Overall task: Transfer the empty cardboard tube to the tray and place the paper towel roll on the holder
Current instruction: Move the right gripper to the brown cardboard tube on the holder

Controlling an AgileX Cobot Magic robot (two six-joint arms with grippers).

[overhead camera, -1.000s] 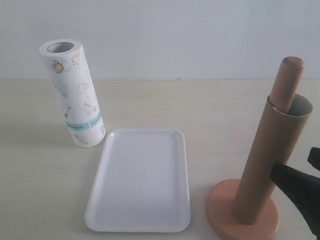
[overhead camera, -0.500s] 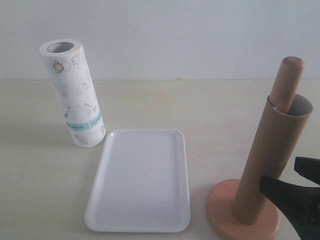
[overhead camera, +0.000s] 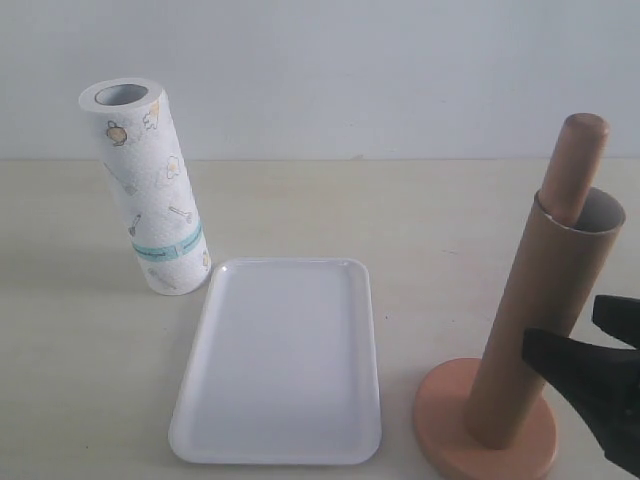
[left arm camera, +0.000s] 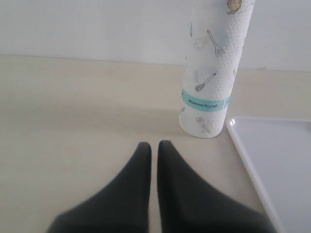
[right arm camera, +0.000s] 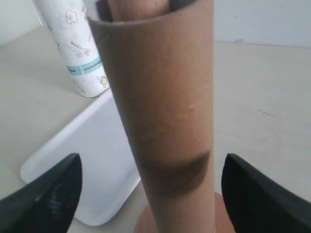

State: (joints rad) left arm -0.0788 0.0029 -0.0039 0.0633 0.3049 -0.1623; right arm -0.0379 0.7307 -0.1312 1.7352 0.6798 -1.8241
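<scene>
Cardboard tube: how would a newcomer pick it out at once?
Look right of the white tray to the wooden holder. The cardboard tube is sleeved over its post. It is hollow plain brown; the post poking out is solid, round-topped.

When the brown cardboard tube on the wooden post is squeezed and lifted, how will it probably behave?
The empty cardboard tube is hollow with thin walls, so it is probably very light and may dent under a hard squeeze. It leans on the holder post, so it may scrape while lifted. Laid on the tray, being round, it could roll.
</scene>
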